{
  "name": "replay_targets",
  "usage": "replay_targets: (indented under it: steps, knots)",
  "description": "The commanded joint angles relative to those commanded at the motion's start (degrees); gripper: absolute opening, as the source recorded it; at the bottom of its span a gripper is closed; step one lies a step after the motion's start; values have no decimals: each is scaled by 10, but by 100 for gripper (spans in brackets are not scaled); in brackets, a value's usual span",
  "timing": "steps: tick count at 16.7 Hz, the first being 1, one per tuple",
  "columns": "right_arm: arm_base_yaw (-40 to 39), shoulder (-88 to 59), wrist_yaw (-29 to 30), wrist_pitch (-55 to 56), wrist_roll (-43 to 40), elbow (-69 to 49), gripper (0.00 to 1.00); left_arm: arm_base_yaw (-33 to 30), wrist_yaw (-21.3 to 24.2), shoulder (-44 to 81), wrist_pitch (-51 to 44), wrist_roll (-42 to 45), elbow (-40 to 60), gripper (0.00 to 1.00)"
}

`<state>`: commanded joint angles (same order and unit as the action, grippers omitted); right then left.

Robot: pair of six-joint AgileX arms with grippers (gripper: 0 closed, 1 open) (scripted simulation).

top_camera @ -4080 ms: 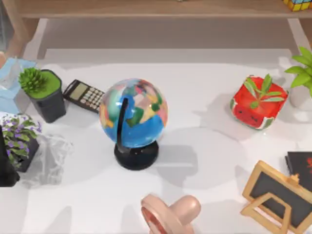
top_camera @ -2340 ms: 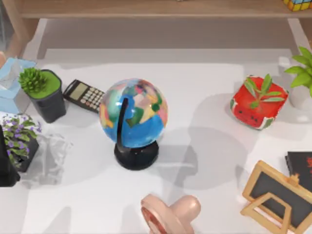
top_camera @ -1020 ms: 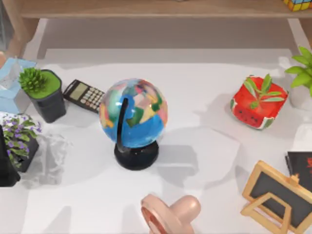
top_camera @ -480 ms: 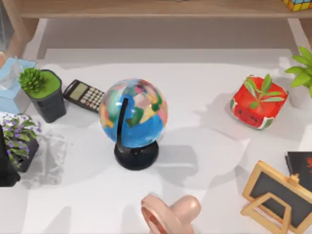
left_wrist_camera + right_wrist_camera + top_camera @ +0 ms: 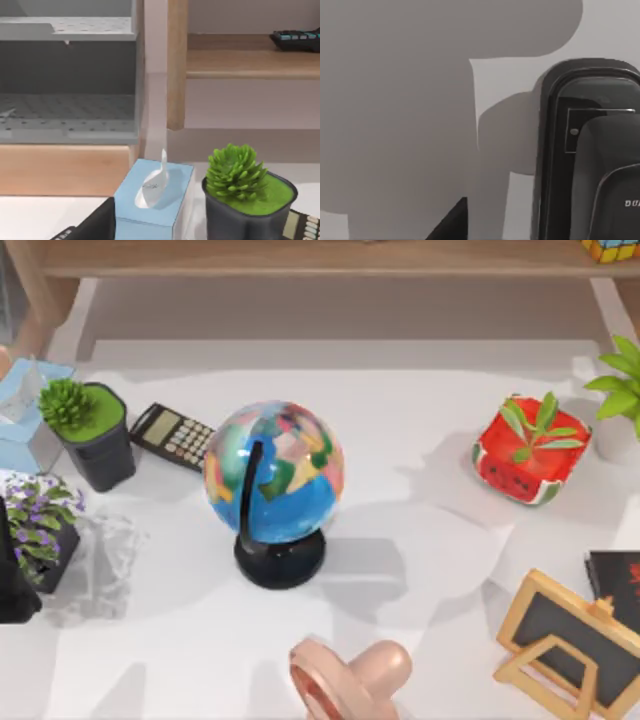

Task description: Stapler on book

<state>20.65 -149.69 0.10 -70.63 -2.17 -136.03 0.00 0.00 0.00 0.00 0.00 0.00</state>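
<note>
The stapler [image 5: 587, 155] is black and glossy and lies on the white table, close under my right wrist camera. A dark sliver of my right gripper [image 5: 451, 222] juts in beside it, apart from the stapler. The book [image 5: 617, 585], a flat black slab with a red mark, lies at the table's right edge, just behind the wooden-framed chalkboard [image 5: 570, 645]. My left arm [image 5: 10, 585] is parked at the left edge, and a dark part of the left gripper [image 5: 92, 226] shows beside the tissue box [image 5: 154, 197].
A globe [image 5: 275, 490] stands mid-table, with a calculator [image 5: 172, 436] and a succulent pot [image 5: 92, 432] to its left. A purple flower pot [image 5: 40, 530] sits front left. The red cube planter [image 5: 528, 452] stands right, and a pink round object [image 5: 345, 675] at the front.
The broad shadow on the table right of the globe has shifted and changed outline. None of the objects in the top view has moved.
</note>
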Motion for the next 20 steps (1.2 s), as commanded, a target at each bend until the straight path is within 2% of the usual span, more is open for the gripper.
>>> replay_targets:
  steps: [8, 20]
  knots:
    - [0, 0, 0, 0, 0, 0, 2, 0, 0, 0, 0, 0, 0, 100]
    - [8, 16, 0, -2, -1, 7, 0, 0, 0, 0, 0, 0, 0, 100]
